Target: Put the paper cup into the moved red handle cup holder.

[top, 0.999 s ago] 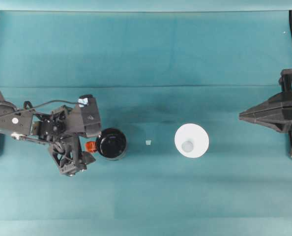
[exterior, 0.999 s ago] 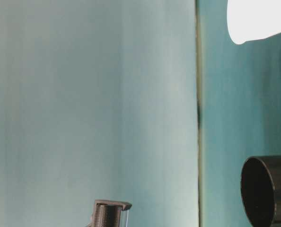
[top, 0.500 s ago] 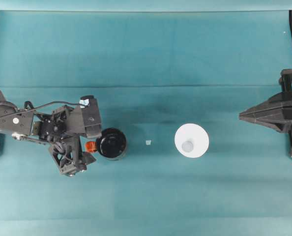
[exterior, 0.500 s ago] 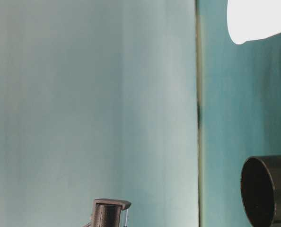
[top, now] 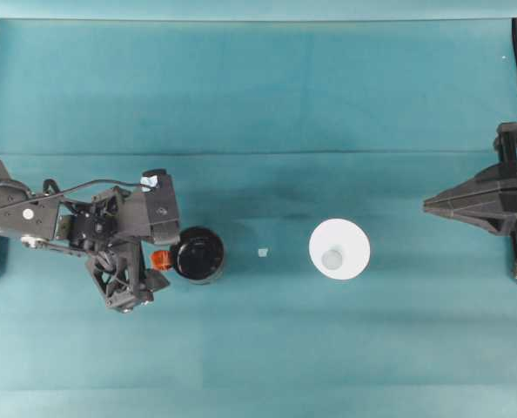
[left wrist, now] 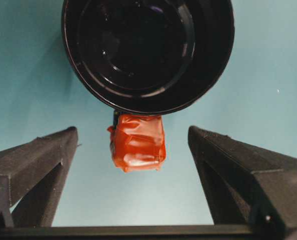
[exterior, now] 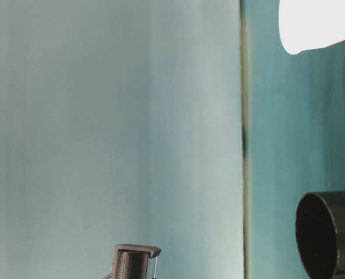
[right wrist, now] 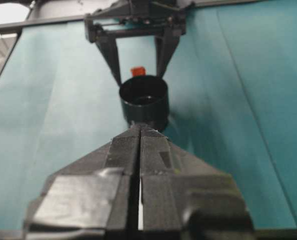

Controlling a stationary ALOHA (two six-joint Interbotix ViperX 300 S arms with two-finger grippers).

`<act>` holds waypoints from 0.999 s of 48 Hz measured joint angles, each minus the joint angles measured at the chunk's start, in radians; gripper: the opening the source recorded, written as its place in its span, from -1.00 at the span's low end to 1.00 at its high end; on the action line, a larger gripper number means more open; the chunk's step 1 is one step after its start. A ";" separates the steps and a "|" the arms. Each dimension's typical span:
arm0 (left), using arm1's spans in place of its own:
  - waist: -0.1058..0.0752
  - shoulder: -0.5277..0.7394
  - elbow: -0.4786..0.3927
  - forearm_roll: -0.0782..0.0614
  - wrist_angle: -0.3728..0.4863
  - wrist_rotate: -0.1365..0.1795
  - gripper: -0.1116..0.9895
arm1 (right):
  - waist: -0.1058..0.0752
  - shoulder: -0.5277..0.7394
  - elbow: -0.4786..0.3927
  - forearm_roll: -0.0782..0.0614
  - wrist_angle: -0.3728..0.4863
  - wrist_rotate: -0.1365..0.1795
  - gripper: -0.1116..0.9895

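I am keeping the left gripper [left wrist: 133, 165] spread wide, straddling the red stub of the glossy black cup holder [top: 198, 254] without contact, so the holder is standing freely. The white paper cup [top: 339, 249] is sitting well apart at its 3 o'clock, while I am parking the right gripper [right wrist: 139, 131] with fingers pressed together.

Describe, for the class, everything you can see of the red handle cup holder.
The red handle cup holder is a glossy black round cup, seemingly plastic, standing upright and empty on the teal table cover. A short red-orange stub, apparently wrapped in tape, sticks out of its side toward the left claw. That claw's fingers flank the stub, open and not touching it. The paper cup stands apart from it.
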 measured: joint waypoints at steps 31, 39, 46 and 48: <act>0.000 0.002 0.000 0.000 0.000 0.003 0.99 | 0.000 0.000 0.002 -0.002 0.000 0.000 -0.98; 0.000 0.000 0.000 0.000 0.000 0.003 0.94 | 0.000 0.000 0.000 -0.002 -0.002 0.000 -0.98; 0.000 0.000 0.000 0.000 0.000 0.003 0.51 | 0.000 0.000 0.002 -0.002 -0.002 0.000 -0.98; 0.000 0.002 0.000 -0.002 0.000 0.003 0.29 | 0.000 0.000 0.000 -0.002 0.000 0.000 -0.98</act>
